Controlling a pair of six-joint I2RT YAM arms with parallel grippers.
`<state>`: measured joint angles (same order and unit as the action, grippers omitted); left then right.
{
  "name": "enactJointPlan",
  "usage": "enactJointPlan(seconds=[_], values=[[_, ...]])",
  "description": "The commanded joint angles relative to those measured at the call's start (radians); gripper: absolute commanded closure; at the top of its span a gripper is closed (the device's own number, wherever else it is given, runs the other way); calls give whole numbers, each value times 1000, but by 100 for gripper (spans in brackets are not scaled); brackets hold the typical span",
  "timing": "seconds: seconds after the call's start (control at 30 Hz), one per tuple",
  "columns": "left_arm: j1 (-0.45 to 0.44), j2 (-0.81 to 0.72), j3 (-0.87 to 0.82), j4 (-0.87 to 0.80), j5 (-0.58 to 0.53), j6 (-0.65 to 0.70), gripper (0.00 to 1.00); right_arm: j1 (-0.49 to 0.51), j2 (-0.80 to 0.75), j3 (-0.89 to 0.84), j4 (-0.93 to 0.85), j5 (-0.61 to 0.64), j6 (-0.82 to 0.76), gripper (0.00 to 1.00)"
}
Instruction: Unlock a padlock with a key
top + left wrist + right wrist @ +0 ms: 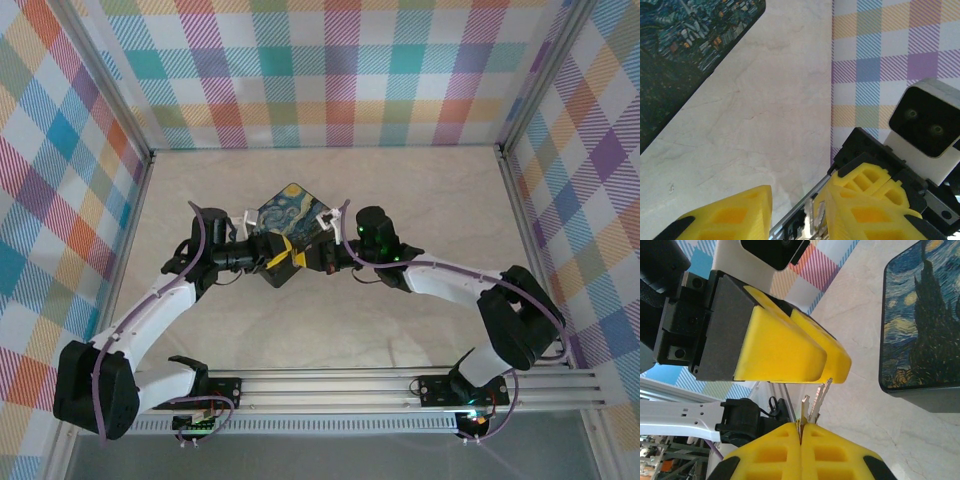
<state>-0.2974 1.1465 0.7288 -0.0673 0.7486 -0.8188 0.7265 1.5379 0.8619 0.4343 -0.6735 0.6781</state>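
In the right wrist view my right gripper (801, 424) is shut on the key (815, 399), whose slim silvery blades stick up from between its yellow fingers. The blade tips reach the yellow fingers (785, 350) of my left gripper just above. In the left wrist view my left gripper (797, 200) stands open, a gap between its jaws, and the key (814, 215) sits in that gap close to the right finger. From above, the left gripper (281, 252) and the right gripper (305, 258) meet over the middle of the table. The padlock is hidden.
A black box with a starry-night lid (290, 212) sits just behind the two grippers, also visible as the box (922, 320) from the right wrist. Plaid walls close in the pale table (420, 200) on three sides. A metal rail (380, 385) runs along the near edge.
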Motion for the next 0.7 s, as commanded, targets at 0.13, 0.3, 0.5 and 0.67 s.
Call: enactJointPlan(seconds=[0.13,0.3,0.5,0.67], values=[[11,13,-9,66,22,-30,69,-4,42,-10,134,-56,80,100],[14,8,-20,68,19,-39,72,-3,52,-11,158,-57,105,100],[26,5,-29,99,25,-87,73,-6,68,-24,228,-69,144,100],[29,2,-37,118,30,-111,74,-6,86,-19,248,-69,167,100]])
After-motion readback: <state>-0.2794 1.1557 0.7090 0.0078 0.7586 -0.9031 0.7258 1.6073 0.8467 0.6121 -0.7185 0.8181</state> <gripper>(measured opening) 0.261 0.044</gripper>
